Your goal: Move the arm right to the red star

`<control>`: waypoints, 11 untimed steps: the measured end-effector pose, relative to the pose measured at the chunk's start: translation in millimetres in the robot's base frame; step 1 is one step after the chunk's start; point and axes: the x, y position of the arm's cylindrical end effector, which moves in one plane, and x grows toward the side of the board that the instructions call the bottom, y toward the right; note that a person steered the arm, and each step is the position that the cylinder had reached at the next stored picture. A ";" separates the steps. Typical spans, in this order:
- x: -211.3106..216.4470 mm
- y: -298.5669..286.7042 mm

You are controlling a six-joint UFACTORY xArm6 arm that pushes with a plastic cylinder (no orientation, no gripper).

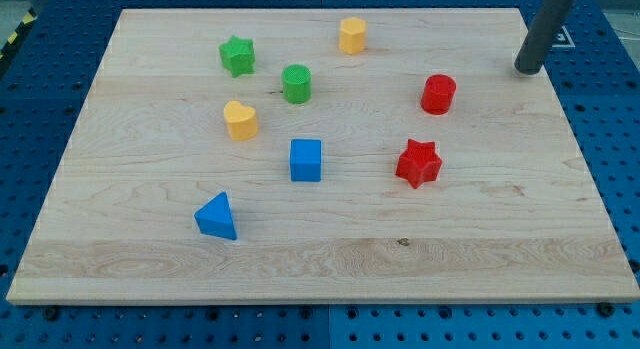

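Note:
The red star (418,163) lies on the wooden board (500,249), right of the middle. My tip (527,69) rests on the board near its top right corner, up and to the right of the star, well apart from it. The red cylinder (438,94) stands between them, left of and slightly below the tip. The rod rises out of the view's top right.
A blue cube (306,160) sits left of the star. A blue triangle (217,217) is at lower left. A yellow heart (240,120), green cylinder (296,84), green star (237,56) and yellow hexagon (352,35) lie in the upper half.

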 end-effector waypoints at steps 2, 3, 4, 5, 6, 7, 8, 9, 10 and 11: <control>7.3 0.0; 20.5 0.0; 37.8 0.0; 52.5 -2.0; 70.6 -8.0; 82.0 -18.8; 85.1 -30.3; 103.4 -40.0; 123.6 -47.3; 127.0 -47.3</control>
